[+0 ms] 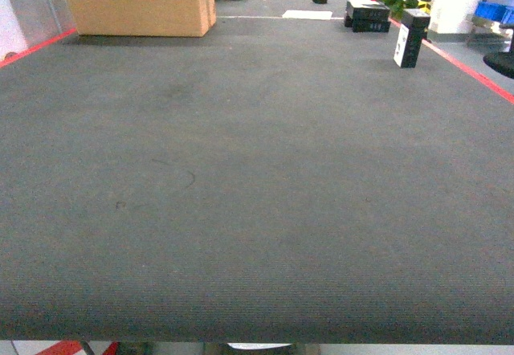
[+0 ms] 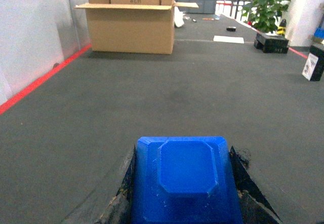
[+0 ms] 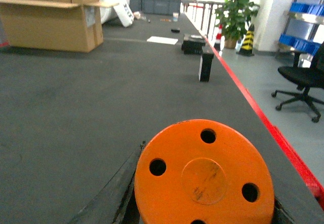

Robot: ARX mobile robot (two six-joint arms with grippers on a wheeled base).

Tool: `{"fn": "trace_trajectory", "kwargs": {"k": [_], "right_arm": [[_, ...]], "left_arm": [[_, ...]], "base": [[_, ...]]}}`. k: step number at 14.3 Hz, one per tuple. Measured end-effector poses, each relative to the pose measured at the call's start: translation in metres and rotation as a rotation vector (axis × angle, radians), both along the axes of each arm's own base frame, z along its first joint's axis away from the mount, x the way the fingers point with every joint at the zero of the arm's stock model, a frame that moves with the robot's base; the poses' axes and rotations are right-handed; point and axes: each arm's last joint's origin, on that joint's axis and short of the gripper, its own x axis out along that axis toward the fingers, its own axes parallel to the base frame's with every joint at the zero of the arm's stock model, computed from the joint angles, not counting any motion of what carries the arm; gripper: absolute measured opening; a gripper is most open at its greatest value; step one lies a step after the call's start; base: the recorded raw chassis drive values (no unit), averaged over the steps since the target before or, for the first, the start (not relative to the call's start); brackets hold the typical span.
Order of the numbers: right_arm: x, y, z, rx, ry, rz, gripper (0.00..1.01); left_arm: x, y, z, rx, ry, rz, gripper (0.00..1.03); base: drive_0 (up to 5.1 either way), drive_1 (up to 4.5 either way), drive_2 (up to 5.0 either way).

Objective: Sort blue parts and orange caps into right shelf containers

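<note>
Left gripper (image 2: 185, 203) pinches a blue part (image 2: 185, 181); right gripper (image 3: 202, 203) pinches an orange cap (image 3: 203, 176), both well short of the cardboard box (image 2: 132, 26). Blue shelf containers in view at right. Risk, judged: base travel w/ loads held; a jolt could slip the glossy cap, since only its edges look gripped.

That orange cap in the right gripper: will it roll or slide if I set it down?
The orange cap looks like a flat rigid disc with holes, so laid flat it likely stays put. On edge it would probably roll. Its surface looks smooth, perhaps slippery in the right gripper.
</note>
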Motion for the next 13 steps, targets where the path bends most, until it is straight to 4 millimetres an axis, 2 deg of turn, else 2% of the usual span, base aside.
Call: {"fn": "trace_trajectory", "kwargs": {"k": [3, 7, 9, 11, 13], "right_arm": [[-0.009, -0.016, -0.027, 0.013, 0.040, 0.017, 0.45], [-0.019, -0.029, -0.040, 0.020, 0.026, 0.015, 0.45], [-0.024, -0.034, -0.048, 0.020, 0.029, 0.018, 0.45], [-0.028, -0.047, -0.053, 0.024, 0.024, 0.004, 0.45], [-0.031, -0.046, -0.056, 0.028, 0.022, 0.023, 0.45]], "left_arm": [[-0.009, 0.010, -0.018, -0.008, 0.016, -0.019, 0.43], [-0.020, 0.019, -0.031, -0.011, 0.009, -0.017, 0.43], [-0.026, 0.032, -0.039, -0.012, 0.018, -0.004, 0.43], [-0.030, 0.031, -0.041, -0.014, 0.006, -0.022, 0.43], [-0.034, 0.031, -0.045, -0.014, 0.010, -0.021, 0.43]], "base": [[0.0, 0.00, 0.0], [0.0, 0.00, 0.0], [0.0, 0.00, 0.0], [0.0, 0.00, 0.0], [0.0, 0.00, 0.0]]}}
